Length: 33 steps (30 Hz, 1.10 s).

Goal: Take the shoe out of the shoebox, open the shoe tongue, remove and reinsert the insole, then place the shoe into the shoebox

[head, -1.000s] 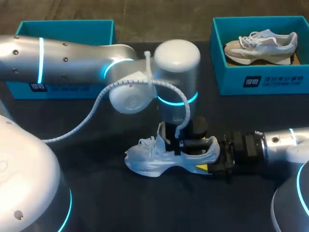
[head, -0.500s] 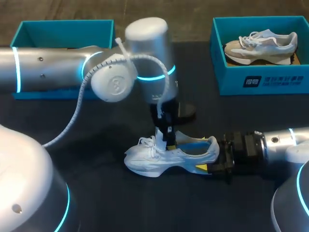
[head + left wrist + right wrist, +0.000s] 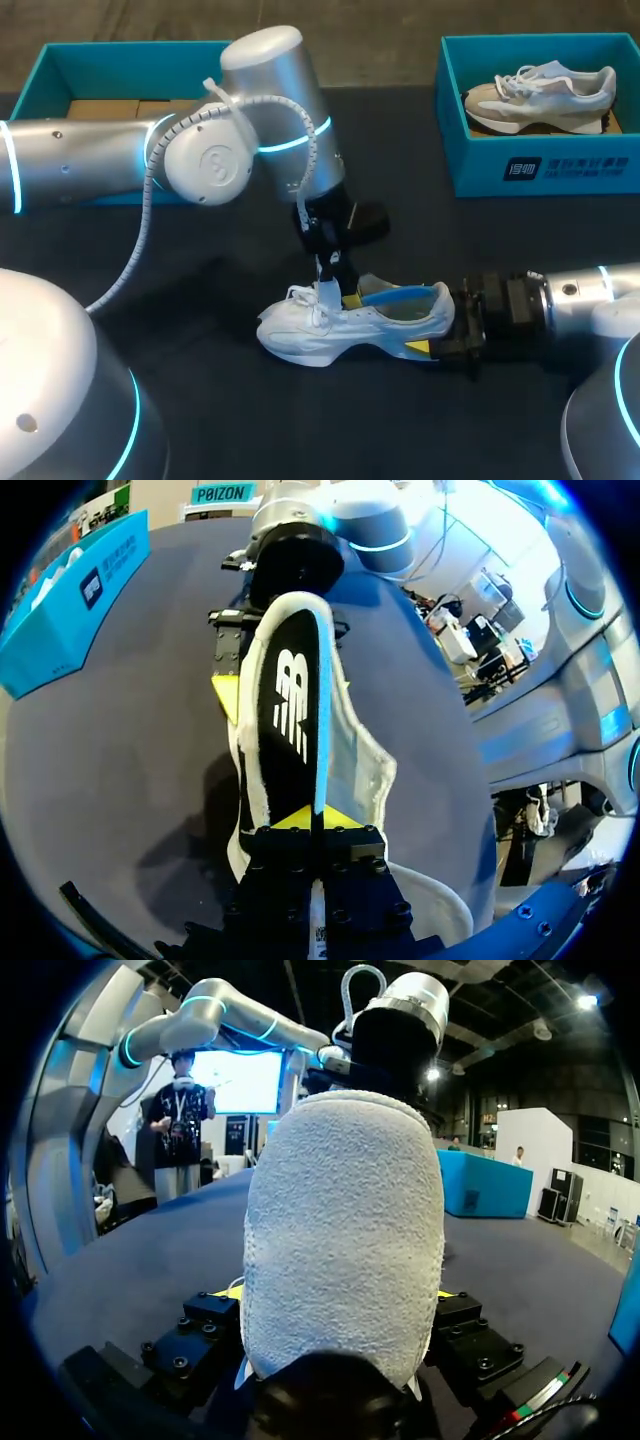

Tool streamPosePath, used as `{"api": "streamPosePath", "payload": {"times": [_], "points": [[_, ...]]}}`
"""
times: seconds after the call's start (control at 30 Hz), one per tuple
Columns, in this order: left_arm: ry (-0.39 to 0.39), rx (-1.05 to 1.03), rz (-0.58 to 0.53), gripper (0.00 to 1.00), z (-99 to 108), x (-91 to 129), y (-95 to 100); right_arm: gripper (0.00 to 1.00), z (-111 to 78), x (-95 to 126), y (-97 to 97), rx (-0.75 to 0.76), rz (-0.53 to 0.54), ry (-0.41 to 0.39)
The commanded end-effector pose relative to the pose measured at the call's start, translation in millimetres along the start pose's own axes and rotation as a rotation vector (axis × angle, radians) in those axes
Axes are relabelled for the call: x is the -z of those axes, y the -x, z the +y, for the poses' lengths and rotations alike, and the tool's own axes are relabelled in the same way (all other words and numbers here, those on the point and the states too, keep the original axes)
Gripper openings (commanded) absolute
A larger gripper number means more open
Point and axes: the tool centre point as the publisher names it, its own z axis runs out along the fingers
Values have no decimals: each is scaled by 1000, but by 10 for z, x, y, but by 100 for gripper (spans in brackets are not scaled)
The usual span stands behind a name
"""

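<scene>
As left pincer (image 3: 315, 818) rose, insole (image 3: 292, 705) lifted from shoe (image 3: 310, 335).

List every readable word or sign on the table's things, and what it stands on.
Far-right shoebox front: black badge and a row of characters, too small to read.
Insole: large white brand logo only, no readable words.
Nothing else legible.

White shoe (image 3: 335, 330), black insole (image 3: 290, 720) edged blue — teal shoebox (image 3: 540, 165), seemingly beige-and-white second shoe (image 3: 545, 92)
</scene>
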Motion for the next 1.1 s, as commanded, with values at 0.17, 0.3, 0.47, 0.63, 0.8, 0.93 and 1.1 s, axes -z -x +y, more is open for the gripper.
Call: {"api": "streamPosePath", "payload": {"times": [0.17, 0.3, 0.47, 0.63, 0.8, 0.93, 1.1], "points": [[-4, -23, -38, 0, -1, 17, -76, 0, 13, -7, -19, 0, -2, -4], [9, -14, -94, 5, -51, 50, -108, 0, 13, -7, -19, 0, -2, -4], [17, -9, -153, 44, -129, 109, -121, 0, 13, -7, -19, 0, -2, -4], [18, 0, -201, 45, -164, 182, -119, 0, 13, -7, -19, 0, -2, -4], [17, 5, -255, 45, -213, 263, -134, 0, 13, -7, -19, 0, -2, -4], [4, -1, -299, 45, -273, 341, -170, 0, 13, -7, -19, 0, -2, -4], [5, -7, -357, 41, -360, 352, -218, 0, 13, -7, -19, 0, -2, -4]]}}
